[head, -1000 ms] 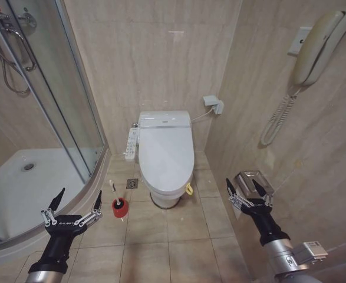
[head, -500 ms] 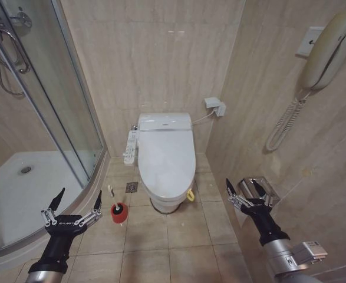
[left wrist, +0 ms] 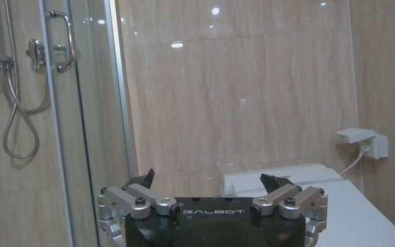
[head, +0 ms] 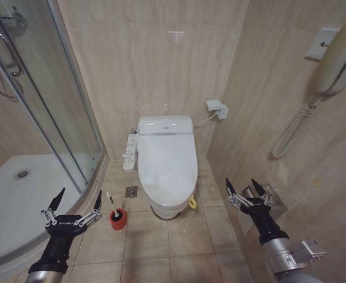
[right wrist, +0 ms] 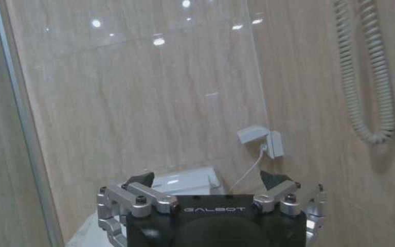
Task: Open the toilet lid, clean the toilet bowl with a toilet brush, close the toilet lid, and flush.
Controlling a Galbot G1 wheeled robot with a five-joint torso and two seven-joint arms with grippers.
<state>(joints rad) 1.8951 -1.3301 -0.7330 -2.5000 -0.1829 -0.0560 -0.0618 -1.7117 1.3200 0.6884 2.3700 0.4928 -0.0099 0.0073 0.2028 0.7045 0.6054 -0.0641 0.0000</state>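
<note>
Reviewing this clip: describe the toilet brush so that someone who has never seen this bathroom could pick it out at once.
Start at the white toilet, its toilet lid shut, against the back wall. On the floor tiles on the shower side of its base stands a small red round holder. The toilet brush sits in it: a thin white handle leaning up from a dark head, unlike the flat floor drain nearby.

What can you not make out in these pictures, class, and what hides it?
- Toilet bowl: head view, covered by the shut toilet lid.
- Toilet brush head: head view, sunk in its red holder.
- Wall phone: head view, cut by the edge.
- Toilet front: left wrist view, behind the left gripper.
</note>
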